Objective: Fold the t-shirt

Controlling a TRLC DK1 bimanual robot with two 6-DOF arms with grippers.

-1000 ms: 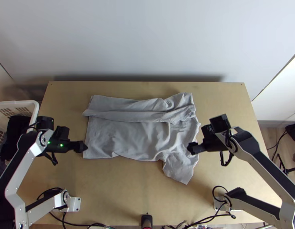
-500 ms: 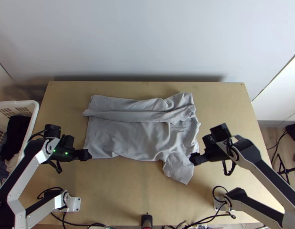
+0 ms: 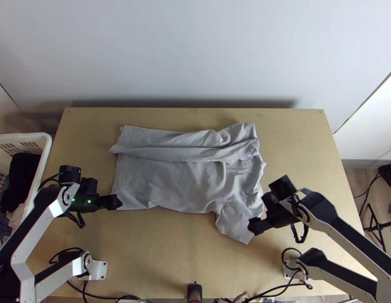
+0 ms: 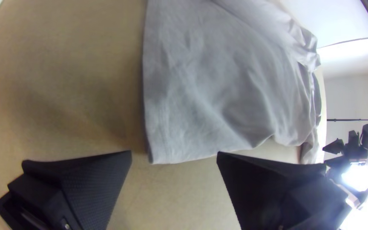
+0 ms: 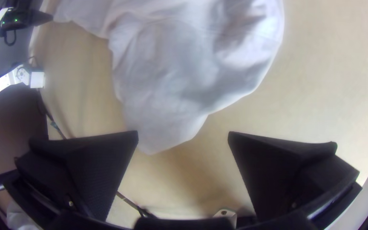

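– Two grippers on one grey t-shirt [image 3: 165, 184], so who's got hold of what? And how's the shirt lying?

– Neither has a grip on it, from what I can see. Shirt's lying across the middle of the table [image 3: 170, 252], hem to the left, shoulder end to the right. The far side is turned over in a long, slightly wrinkly band [image 3: 170, 153], and the near sleeve [image 3: 236, 222] sticks out toward the near right. Rest of the body is pretty much spread, just a few soft creases.

– OK, and the left gripper [image 3: 116, 202]?

– Right by the near left corner of the hem. In its wrist view the left gripper [image 4: 174, 153] has its two black fingers wide apart, with the corner [image 4: 154, 157] showing around the gap and nothing pinched. Can't tell if it's touching the cloth tbh.

– Same deal on the other side?

– Yeah, the right gripper [image 3: 252, 227] is over at the sleeve's near right part. Its own wrist camera shows the right gripper [image 5: 183, 133] spread wide too, nothing clamped. The sleeve end pokes in close by one fingertip, but again, no idea if they touch.

– Anything else around?

– White basket [image 3: 36, 135] with dark clothes [image 3: 25, 169] in it off to the left, some black cables [image 3: 281, 286] along the near edge, and a black stand [image 3: 380, 225] off the right side.
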